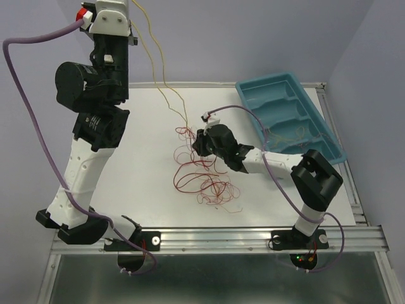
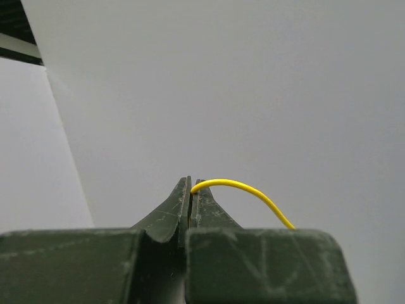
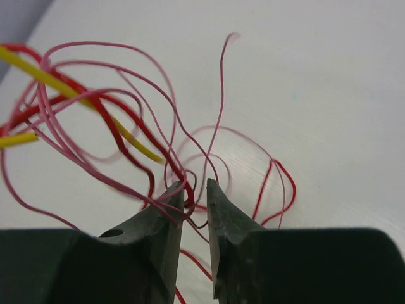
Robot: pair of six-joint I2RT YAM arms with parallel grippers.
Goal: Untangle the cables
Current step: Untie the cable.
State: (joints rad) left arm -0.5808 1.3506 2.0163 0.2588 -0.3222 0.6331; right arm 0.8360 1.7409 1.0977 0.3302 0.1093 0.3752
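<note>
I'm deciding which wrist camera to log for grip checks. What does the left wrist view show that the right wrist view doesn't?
Only the left wrist view: the left gripper shut on a yellow strand, with a bare grey wall behind. Only the right wrist view: the right gripper, jaws slightly apart, among the red strands over the white table. Both: yellow wire is in frame.

Plain white tabletop (image 1: 145,139), thin curly wire cables (image 1: 205,177) in red, orange and yellow, teal moulded plastic tray (image 1: 278,95), thick purple arm cable (image 1: 47,31), lilac walls (image 1: 253,31)
</note>
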